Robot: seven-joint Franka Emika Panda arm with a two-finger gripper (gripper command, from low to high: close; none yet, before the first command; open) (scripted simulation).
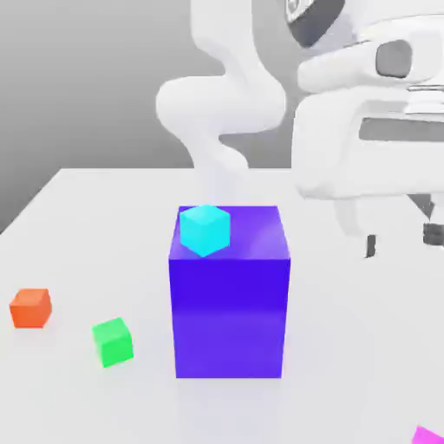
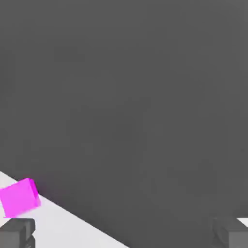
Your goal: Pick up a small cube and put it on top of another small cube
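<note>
Magenta small cube (image 2: 19,197) is lying on the table (image 1: 78,225) at the exterior view's lower right; seemingly light, rigid, graspable across opposite flat faces. Gripper (image 1: 401,240) is hanging released, empty.

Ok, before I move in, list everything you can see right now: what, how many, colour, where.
Big block: one, blue-violet, middle of the table.
Cyan cube: one, on top of the big block, toward the exterior view's left.
Green cube: one, on the table, exterior view's left of the block.
Orange cube: one, further to the exterior view's left.
Magenta cube: one, on the table near its edge.
Arm: one, white, behind the block.
Gripper: one, open, above the table on the exterior view's right.
</note>
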